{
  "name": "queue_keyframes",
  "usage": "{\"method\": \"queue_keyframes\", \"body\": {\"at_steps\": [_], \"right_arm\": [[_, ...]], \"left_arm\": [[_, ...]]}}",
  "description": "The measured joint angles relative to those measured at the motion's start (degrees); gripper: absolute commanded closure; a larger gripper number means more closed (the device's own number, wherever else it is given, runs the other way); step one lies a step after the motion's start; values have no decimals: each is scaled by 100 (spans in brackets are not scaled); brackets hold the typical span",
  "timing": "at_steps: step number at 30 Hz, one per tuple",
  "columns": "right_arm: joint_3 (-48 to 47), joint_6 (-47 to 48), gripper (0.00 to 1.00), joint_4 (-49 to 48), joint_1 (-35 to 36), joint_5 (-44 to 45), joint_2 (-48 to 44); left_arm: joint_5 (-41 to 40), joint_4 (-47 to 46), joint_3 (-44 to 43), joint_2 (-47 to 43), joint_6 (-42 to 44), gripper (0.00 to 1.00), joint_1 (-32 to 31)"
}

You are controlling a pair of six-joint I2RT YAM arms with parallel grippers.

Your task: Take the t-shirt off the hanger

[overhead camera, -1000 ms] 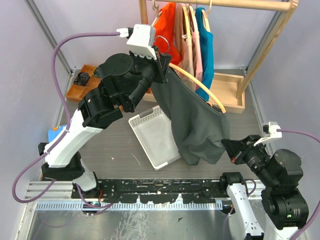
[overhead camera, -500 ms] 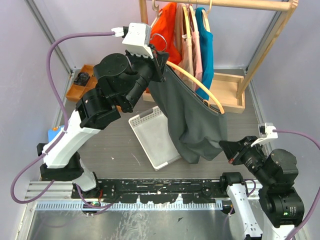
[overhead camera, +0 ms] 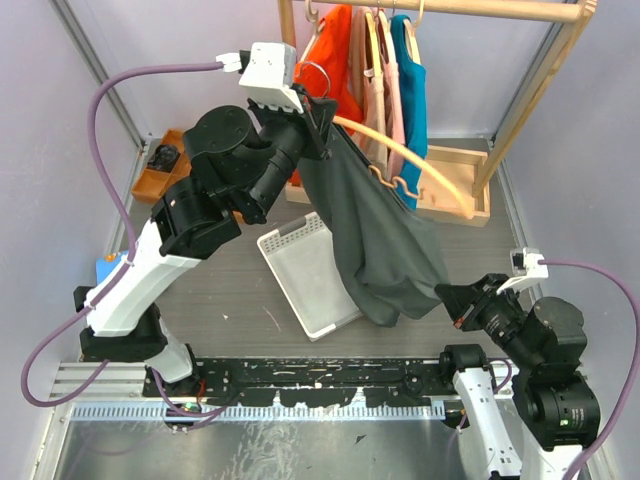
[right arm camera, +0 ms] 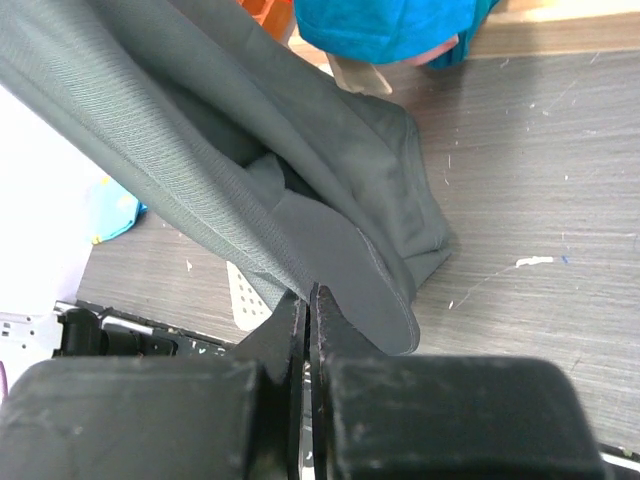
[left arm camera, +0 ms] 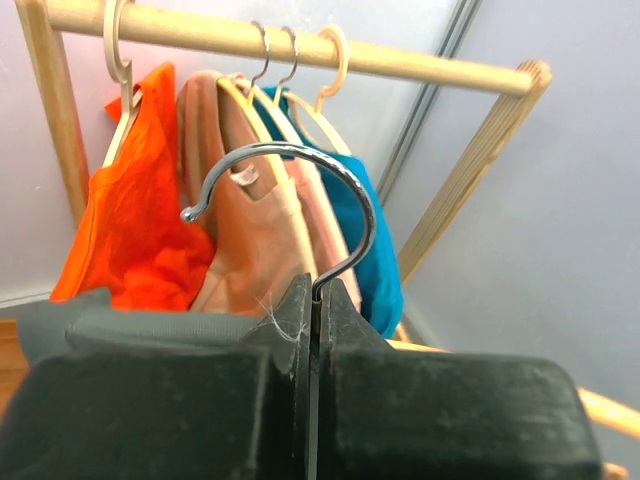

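Before the rack (overhead camera: 520, 10), left tool (left arm camera: 312, 300) clenched on hanger (left arm camera: 288, 149), right tool (right arm camera: 308, 300) clenched on t-shirt (overhead camera: 380, 240).

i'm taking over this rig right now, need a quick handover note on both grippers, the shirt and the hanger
left gripper: jaws shut on the neck of the hanger hook, holding it up in front of the rack.
right gripper: jaws shut on the lower edge of the grey t-shirt, low at the near right.
done: one wooden hanger arm sticks out bare past the cloth.
left: the t-shirt still drapes from the hanger beside the hook; it has to come fully off.
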State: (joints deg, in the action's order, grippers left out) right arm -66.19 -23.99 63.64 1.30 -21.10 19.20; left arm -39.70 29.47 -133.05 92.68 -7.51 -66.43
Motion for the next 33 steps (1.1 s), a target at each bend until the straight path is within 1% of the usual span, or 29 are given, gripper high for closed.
{"method": "queue_keyframes", "body": {"at_steps": [3,11,12,13,14,15,19,23,27,29,33], "right_arm": [[164,-17,99,50,0,-2,-61],[201,-42,99,22,0,-22,-81],[190,-42,95,24,0,-22,-79],[170,-42,85,22,0,-22,-68],[116,-39,72,28,0,-24,-42],[44,-31,65,28,0,-44,7],[-608,52,57,146,0,-87,433],[-1580,275,55,92,0,-59,1010],[-2256,511,53,83,0,28,1349],[-2551,640,50,105,0,114,1475],[-2979,876,45,162,0,278,1628]], "left_arm": [[-7,-214,-2,-9,-120,100,-4],[17,-260,-2,-28,-177,100,-26],[24,-260,-2,-28,-181,100,-26],[46,-258,-2,-28,-197,100,-26],[68,-258,-2,-28,-208,100,-24],[101,-254,-2,-28,-225,100,-24],[291,-201,-17,-28,-323,100,0],[562,155,-205,20,-466,100,17],[743,527,-299,48,-597,100,-2],[765,599,-205,35,-616,100,-22],[728,632,271,-63,-623,100,-52]]}}
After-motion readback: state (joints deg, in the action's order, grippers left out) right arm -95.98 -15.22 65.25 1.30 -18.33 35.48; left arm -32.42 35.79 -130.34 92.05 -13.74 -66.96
